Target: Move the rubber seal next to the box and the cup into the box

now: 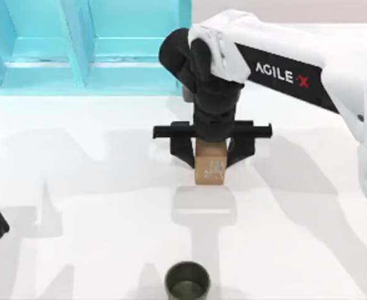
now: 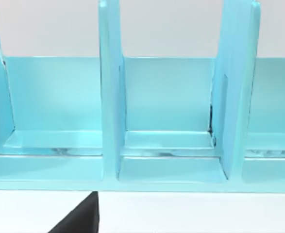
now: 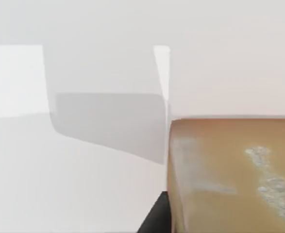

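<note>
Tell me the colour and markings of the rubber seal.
Tan-brown rubber seal with faint white speckled markings on one face; clearest in the right wrist view.

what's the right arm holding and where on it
The right end effector grips the rubber seal by its upper end, lifted above the table.

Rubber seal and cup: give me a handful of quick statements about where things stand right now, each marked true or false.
1. The right gripper is shut on the rubber seal. True.
2. The cup sits inside the box. False: it stands on the table, near the front edge.
3. The seal's shadow falls on the table below it, apart from it. True.
4. The left gripper holds the cup. False: the cup stands alone.
</note>
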Available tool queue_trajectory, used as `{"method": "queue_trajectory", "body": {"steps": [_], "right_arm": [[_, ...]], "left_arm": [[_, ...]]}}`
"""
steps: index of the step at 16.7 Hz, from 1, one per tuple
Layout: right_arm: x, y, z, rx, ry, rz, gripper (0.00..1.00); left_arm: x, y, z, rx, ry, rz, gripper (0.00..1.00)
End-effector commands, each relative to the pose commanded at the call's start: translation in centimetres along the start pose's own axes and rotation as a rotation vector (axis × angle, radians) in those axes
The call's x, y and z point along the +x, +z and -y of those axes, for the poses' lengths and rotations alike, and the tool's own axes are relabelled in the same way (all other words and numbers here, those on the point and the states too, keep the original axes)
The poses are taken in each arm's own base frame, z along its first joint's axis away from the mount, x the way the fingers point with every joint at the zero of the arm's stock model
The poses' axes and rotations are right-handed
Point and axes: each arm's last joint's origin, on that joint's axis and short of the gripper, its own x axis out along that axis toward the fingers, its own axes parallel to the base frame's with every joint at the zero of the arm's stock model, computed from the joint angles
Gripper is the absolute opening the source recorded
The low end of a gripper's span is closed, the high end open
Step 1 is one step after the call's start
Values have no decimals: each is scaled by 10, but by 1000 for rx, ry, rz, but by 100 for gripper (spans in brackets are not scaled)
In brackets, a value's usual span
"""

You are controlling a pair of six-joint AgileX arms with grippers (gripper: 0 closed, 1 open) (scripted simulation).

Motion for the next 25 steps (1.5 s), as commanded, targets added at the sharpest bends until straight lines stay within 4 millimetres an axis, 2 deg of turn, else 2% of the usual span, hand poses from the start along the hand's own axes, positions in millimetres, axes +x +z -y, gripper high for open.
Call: {"method": "queue_trajectory", "body": {"steps": [3, 6, 10, 14, 21, 25], "right_arm": [[0, 0, 0, 0, 0, 0, 0], [-5, 2, 8, 4, -5, -6, 0], [-48, 6, 49, 6, -6, -5, 0], [-95, 2, 95, 4, 0, 1, 0], [-101, 0, 101, 2, 0, 3, 0], [-112, -14, 125, 2, -1, 8, 0]], "left_arm": [[0, 0, 0, 0, 0, 0, 100], [0, 0, 0, 0, 0, 0, 100], [0, 0, 0, 0, 0, 0, 100], [0, 0, 0, 0, 0, 0, 100], [0, 0, 0, 0, 0, 0, 100], [0, 0, 0, 0, 0, 0, 100]]}}
